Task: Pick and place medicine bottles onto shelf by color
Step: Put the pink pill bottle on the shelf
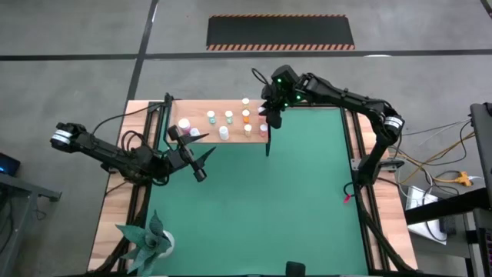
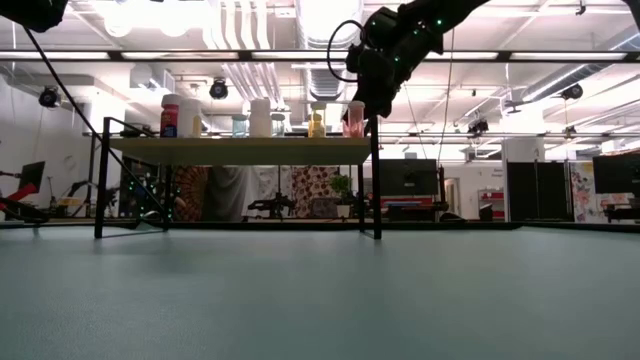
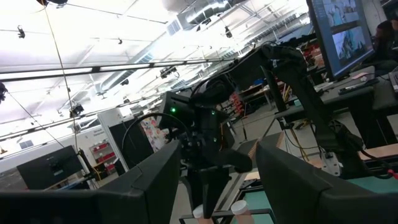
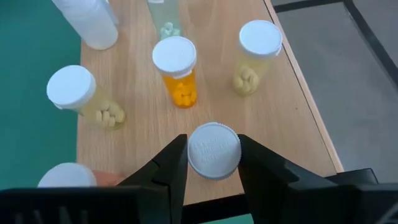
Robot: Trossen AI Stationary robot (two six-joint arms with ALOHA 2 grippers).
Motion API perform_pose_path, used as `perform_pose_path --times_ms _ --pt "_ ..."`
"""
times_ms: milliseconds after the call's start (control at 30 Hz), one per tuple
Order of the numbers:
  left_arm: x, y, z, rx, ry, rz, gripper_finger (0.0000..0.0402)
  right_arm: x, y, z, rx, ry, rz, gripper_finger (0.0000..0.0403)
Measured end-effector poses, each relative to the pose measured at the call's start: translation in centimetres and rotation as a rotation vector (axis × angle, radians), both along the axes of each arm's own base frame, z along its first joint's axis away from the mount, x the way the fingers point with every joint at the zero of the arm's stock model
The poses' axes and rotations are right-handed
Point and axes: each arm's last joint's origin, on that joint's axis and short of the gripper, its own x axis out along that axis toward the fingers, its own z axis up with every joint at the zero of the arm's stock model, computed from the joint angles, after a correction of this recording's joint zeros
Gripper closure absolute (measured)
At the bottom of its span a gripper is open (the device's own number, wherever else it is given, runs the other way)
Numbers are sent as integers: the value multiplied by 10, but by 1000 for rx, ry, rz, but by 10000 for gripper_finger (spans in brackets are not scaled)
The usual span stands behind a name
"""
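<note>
My right gripper (image 4: pixel 213 163) stood with its fingers on both sides of a white-capped bottle (image 4: pixel 214 150) on the shelf (image 4: pixel 292 93), at the bottom centre of the right wrist view; I could not tell if they still pressed it. Beside it stood one orange bottle (image 4: pixel 176 71) and two pale yellow ones. My left gripper (image 1: pixel 201 162) waited open, centre-left in the high view.

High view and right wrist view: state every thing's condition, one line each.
right hand: closed on the gripped bottle's cap.
gripped bottle: upright on the shelf, capped.
orange bottle: upright, capped, pills inside.
shelf: carrying several standing bottles.
left hand: open, empty, over the mat.
</note>
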Motion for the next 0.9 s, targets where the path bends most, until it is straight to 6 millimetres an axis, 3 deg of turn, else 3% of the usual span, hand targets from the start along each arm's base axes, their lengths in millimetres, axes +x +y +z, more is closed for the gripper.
perform_pose_path --times_ms 667,900 --pt "0 0 0 -1 0 0 207 0 0 -5 13 6 -9 276" --pt "0 0 0 -1 -1 0 207 -1 1 -6 21 13 -14 242"
